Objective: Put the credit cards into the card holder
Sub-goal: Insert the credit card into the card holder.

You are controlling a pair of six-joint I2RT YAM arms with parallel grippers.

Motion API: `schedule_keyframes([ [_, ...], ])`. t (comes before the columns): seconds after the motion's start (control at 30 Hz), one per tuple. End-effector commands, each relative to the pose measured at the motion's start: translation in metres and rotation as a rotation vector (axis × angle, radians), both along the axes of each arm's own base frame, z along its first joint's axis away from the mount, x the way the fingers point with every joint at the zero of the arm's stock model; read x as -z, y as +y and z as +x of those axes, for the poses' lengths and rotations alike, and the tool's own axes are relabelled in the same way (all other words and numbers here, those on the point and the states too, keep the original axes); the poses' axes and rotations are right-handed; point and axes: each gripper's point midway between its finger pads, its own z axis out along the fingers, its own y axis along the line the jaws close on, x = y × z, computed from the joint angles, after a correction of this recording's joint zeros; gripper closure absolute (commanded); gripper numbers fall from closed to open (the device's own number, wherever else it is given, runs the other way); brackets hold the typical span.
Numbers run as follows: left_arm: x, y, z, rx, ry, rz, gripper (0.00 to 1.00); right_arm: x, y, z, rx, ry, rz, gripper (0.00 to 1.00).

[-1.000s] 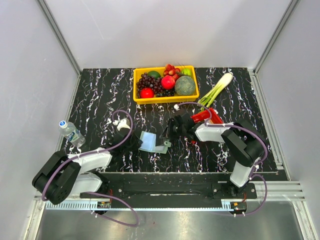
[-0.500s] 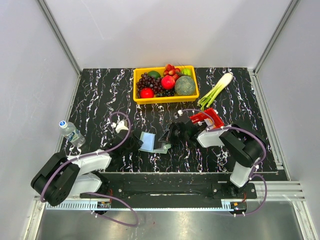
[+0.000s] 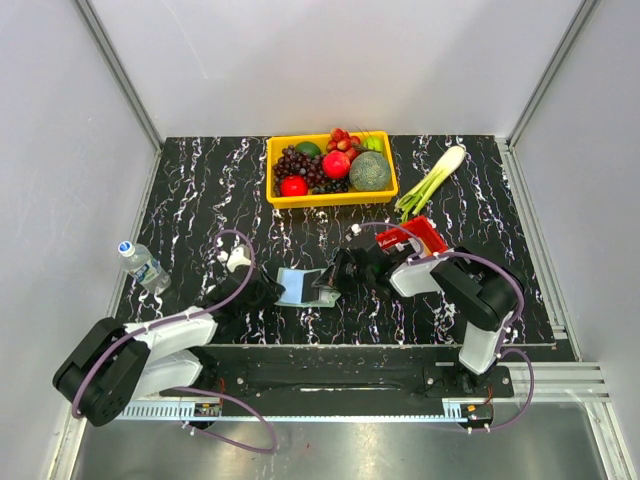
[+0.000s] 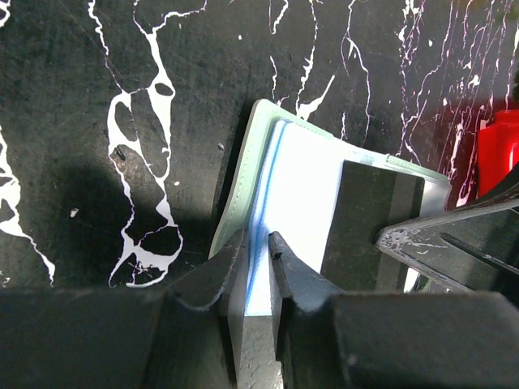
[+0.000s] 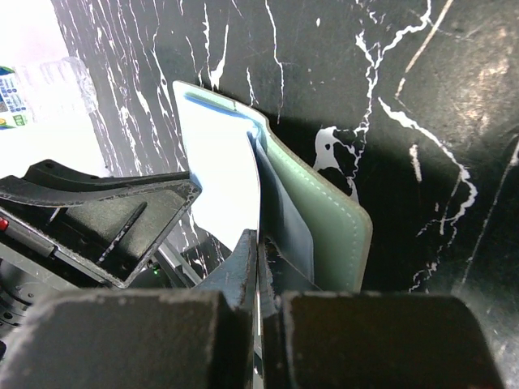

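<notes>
Opening the leaves is the step in hand; the card holder (image 3: 297, 285) lies open near the table's front middle; at its nine o'clock the left gripper (image 4: 257, 240) stands narrowly apart astride the white inner leaf; from three o'clock the right gripper (image 5: 259, 240) is clamped on an inner leaf; next, I judge, it needs opening further, before a card is fetched.

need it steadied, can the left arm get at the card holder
Likely yes: the left tool straddles an edge of the card holder, jaws slightly apart; the right tool pinches its other side.
</notes>
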Motion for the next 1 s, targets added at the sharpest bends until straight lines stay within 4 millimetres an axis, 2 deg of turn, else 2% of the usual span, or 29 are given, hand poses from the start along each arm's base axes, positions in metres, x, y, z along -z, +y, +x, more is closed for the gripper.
schedule_keyframes([
  [0.0,0.024,0.012,-0.025,0.012,0.091,0.056,0.79,0.011,0.007,-0.009,-0.044,0.023,-0.011,1.00],
  [0.23,0.023,0.005,-0.028,0.037,0.084,0.037,0.80,0.019,0.005,-0.003,-0.036,0.001,-0.043,1.00],
  [0.37,0.028,0.006,-0.032,0.043,0.099,0.053,0.83,0.019,0.006,0.007,-0.042,-0.040,-0.074,1.00],
  [0.7,0.028,0.007,-0.035,0.052,0.095,0.054,0.84,0.029,-0.001,0.014,-0.022,-0.075,-0.135,1.00],
  [0.97,0.023,0.002,-0.030,0.058,0.077,0.043,0.84,0.032,0.025,-0.004,-0.159,-0.056,-0.165,0.99],
])
